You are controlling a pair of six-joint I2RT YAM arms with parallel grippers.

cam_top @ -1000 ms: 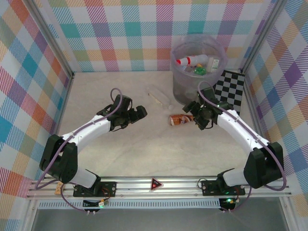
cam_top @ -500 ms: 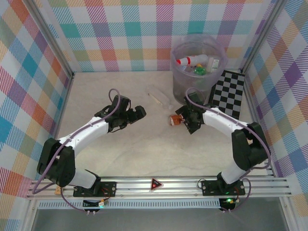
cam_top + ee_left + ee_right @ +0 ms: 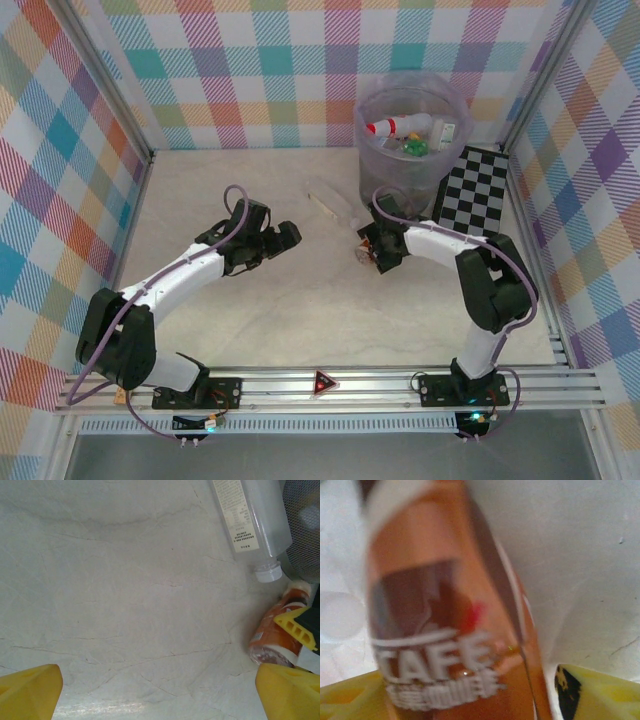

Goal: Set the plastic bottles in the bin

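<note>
Blurrily, one brown bottle (image 3: 445, 630) reading "CAFE" lay on the table (image 3: 125, 580) near the bin (image 3: 375, 175), straddled by the right gripper (image 3: 470, 695); whether it pinched was unclear. One clear white-labelled bottle (image 3: 252, 517) lay alongside. The left gripper (image 3: 160, 695) gaped wide.

Three cameras, one table (image 3: 300, 300).
Overhead lens looks down from the near edge; both wrist cameras face the tabletop, sharing the brown-label bottle (image 3: 272, 637), the right far closer.

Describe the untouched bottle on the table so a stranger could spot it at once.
Find the tall translucent bin at the back of the table. Just left of its base lies the clear bottle, white-labelled and white-capped. Its neighbour, the brown-labelled bottle, sits at the right hand.
</note>
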